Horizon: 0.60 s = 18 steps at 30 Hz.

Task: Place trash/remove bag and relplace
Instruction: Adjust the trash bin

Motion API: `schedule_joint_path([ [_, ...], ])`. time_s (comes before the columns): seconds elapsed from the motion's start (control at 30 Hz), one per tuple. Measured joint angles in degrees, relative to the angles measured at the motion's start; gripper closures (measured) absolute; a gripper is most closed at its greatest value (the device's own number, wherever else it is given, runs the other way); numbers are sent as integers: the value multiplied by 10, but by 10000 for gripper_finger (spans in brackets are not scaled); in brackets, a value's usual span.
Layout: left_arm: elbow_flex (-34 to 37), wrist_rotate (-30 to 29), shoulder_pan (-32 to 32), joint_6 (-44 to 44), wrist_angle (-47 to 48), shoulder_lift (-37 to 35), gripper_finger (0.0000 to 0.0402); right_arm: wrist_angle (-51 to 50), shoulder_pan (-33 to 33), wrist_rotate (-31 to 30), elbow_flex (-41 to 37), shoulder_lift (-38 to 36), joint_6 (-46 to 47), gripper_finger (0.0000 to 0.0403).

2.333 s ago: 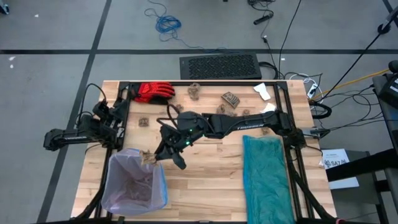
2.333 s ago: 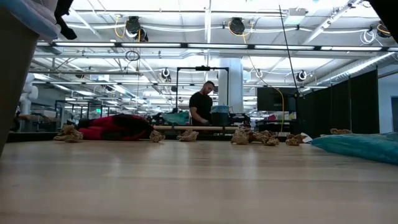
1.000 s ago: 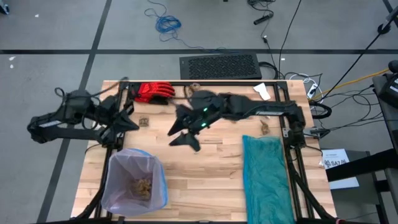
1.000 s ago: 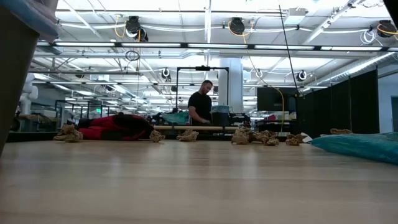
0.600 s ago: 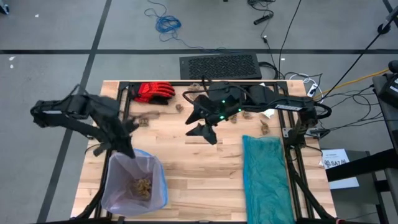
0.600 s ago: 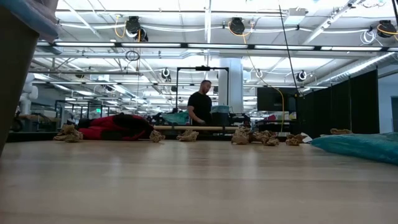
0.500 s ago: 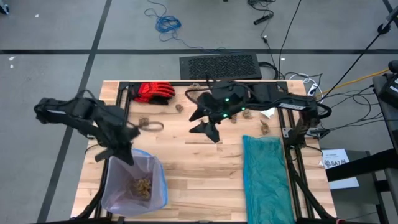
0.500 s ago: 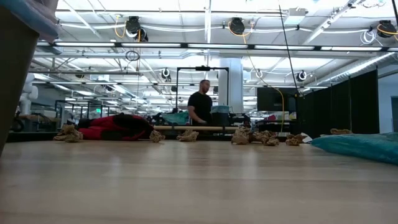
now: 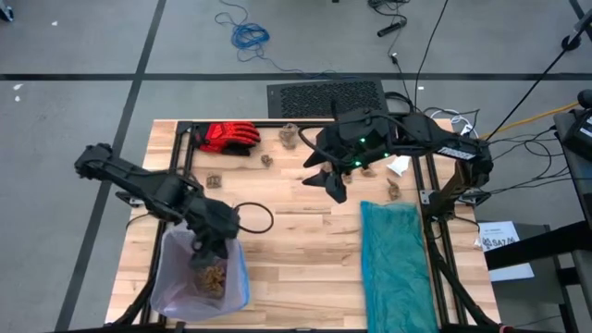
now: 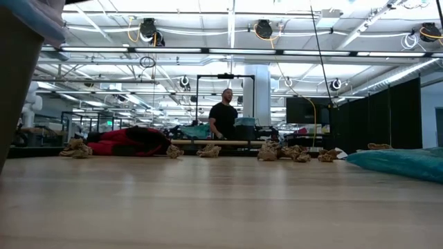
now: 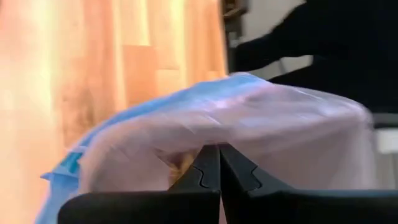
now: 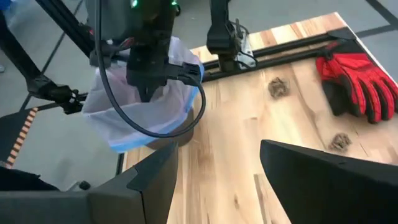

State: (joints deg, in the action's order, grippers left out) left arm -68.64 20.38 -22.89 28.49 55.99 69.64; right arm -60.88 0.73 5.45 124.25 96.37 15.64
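— So, what has changed on your screen?

— From above, my right gripper (image 9: 334,189) has pulled back from the bin toward the far edge of the tabletop. It hangs over bare wood with its fingers spread wide and nothing in them. My left gripper (image 9: 215,248) was over the tabletop's left side a moment ago. It has swung in over the thin see-through lilac-pink plastic bag (image 9: 172,270). Its wrist camera shows the two dark fingers (image 11: 208,168) pressed together, with nothing visible between them.

— Where is the bag?

— It lines the bin at the tabletop's left corner, on the edge opposite the red glove (image 9: 229,137). It is folded over the rim, and tan-brown crumpled paper lumps (image 9: 215,276) lie inside.

— What does that mean for the job?

— I judge that one drop is done, but filling is not. Several loose lumps (image 9: 215,180) still sit along the far edge near the glove, with white paper scraps (image 9: 389,135) toward the far right corner. The teal-green plastic bag (image 9: 398,264) lies flat by the right edge.

— Any writing?

— None that I can read.
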Motion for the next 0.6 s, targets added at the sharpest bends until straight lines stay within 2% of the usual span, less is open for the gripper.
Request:
schedule_joint_path([
  [0.13, 0, -49, -4, 12, -22, 21, 402, -16, 0, 0, 0, -6, -9, 181],
  [0.3, 0, -111, 4, 29, -151, 36, 402, -32, 0, 2, 0, -7, -18, 181],
  [0.4, 0, -134, 13, 41, -214, 46, 402, -38, 0, 5, 0, -12, -18, 181],
  [0.6, 0, -167, 41, 27, -256, 69, 402, -49, 0, 6, 0, -29, -27, 181],
])
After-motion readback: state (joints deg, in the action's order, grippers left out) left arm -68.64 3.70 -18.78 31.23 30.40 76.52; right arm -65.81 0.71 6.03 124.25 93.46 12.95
